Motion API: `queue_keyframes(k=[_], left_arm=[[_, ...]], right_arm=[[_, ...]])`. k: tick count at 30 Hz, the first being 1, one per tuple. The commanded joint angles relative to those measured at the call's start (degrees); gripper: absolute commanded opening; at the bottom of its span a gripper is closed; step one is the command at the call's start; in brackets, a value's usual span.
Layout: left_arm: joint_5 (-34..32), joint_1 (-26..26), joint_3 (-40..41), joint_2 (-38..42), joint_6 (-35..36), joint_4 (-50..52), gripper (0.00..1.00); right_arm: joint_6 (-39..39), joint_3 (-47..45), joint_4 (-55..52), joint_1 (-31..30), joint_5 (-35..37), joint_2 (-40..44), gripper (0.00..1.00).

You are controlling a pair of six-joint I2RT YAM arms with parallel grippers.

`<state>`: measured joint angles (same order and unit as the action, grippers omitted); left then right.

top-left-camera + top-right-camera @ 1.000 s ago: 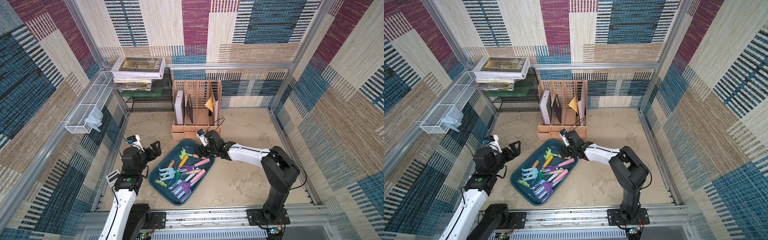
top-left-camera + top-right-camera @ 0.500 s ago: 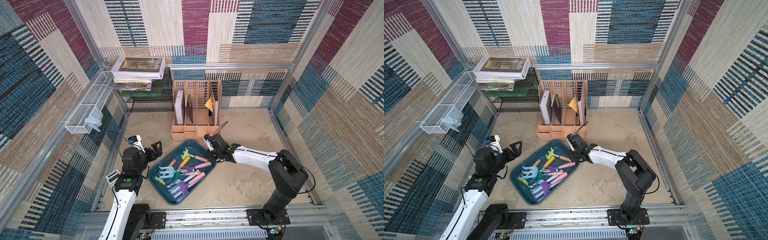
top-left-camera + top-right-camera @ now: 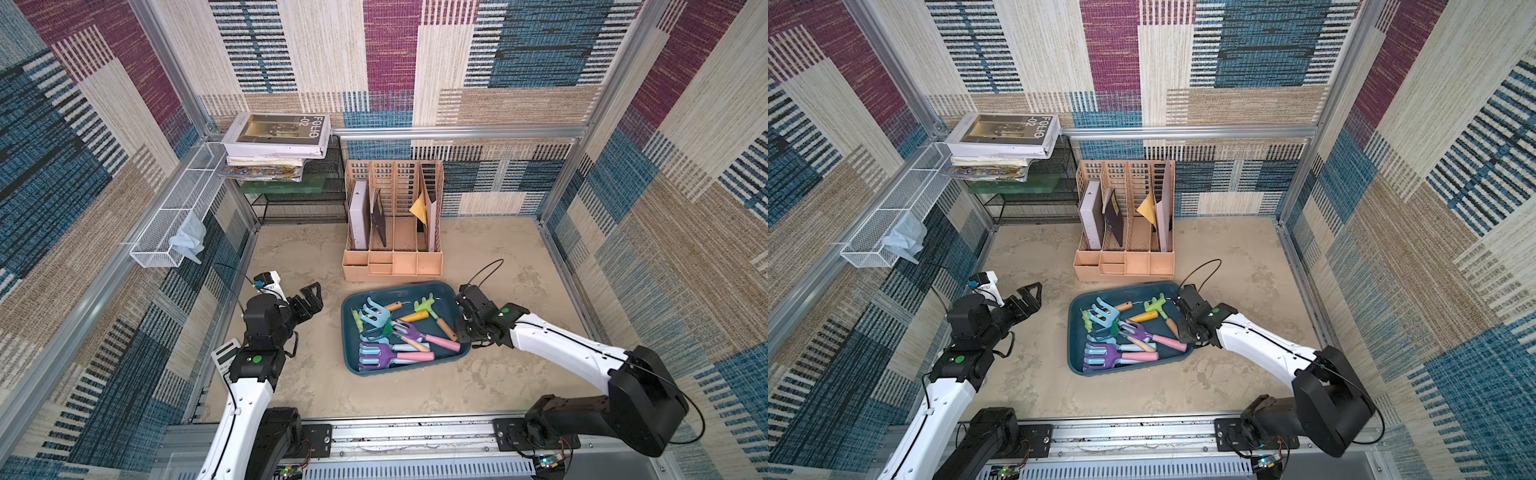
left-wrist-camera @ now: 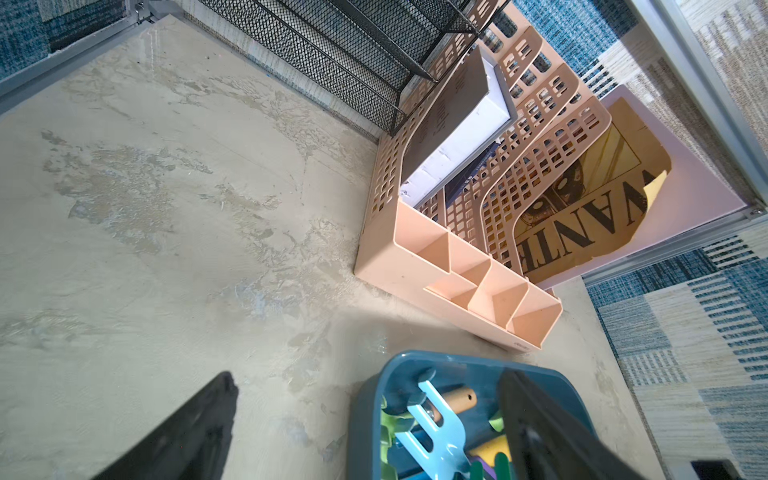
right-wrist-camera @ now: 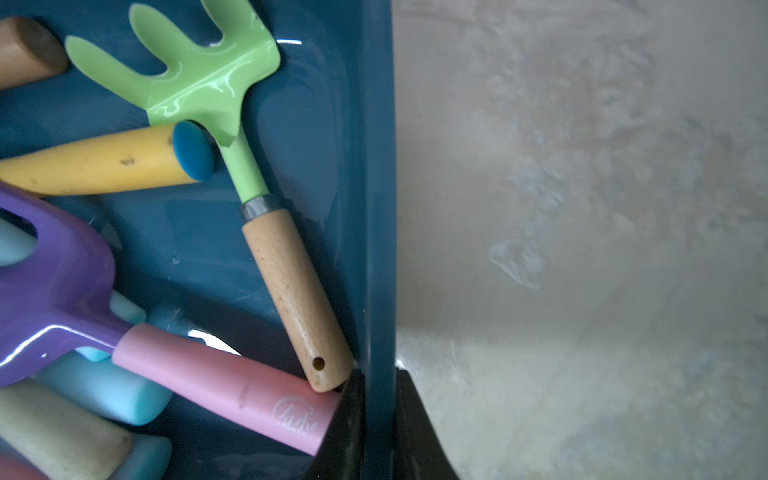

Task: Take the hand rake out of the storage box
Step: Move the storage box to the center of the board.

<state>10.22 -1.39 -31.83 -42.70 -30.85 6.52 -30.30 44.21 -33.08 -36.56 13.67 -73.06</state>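
Two grippers in view; right gripper pinched onto the side wall of the storage box, one finger inside, one outside; left gripper jaws wide apart, holding nothing, hovering off the box's opposite side; green hand rake lies inside the box, wooden handle end against the gripped wall, just beside the inner finger; other rakes piled next to it.

Dark teal storage box, and inside it a green-headed rake with a pale wood handle, a purple rake handled pink; behind the box, a peach organiser.
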Motion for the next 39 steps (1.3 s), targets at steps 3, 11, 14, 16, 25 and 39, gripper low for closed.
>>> queue_keyframes(k=[3,11,14,16,25,39], left_arm=[[-0.7,-0.1,0.3,0.6,-0.2,-0.3,0.99],[-1.3,-0.1,0.6,1.7,-0.2,-0.1,1.0],[-1.6,-0.1,0.8,2.5,-0.1,0.3,1.0],[-2.2,-0.1,1.0,3.1,0.0,0.4,0.99],[-4.5,-0.1,1.7,4.4,1.2,1.0,0.99],[-6.3,-0.1,1.7,4.0,2.2,1.8,1.0]], right_arm=[[-5.2,-2.2,-5.6,4.2,1.6,6.0,0.2],[15.4,5.7,13.7,3.9,-11.6,2.1,0.57],[23.6,16.6,12.2,4.1,-12.5,-10.5,0.63],[27.9,22.2,12.0,3.8,-10.6,-18.4,0.66],[37.9,35.0,16.6,-1.0,-12.6,-36.9,0.64],[36.1,26.4,15.0,-1.1,-9.1,-33.4,0.3]])
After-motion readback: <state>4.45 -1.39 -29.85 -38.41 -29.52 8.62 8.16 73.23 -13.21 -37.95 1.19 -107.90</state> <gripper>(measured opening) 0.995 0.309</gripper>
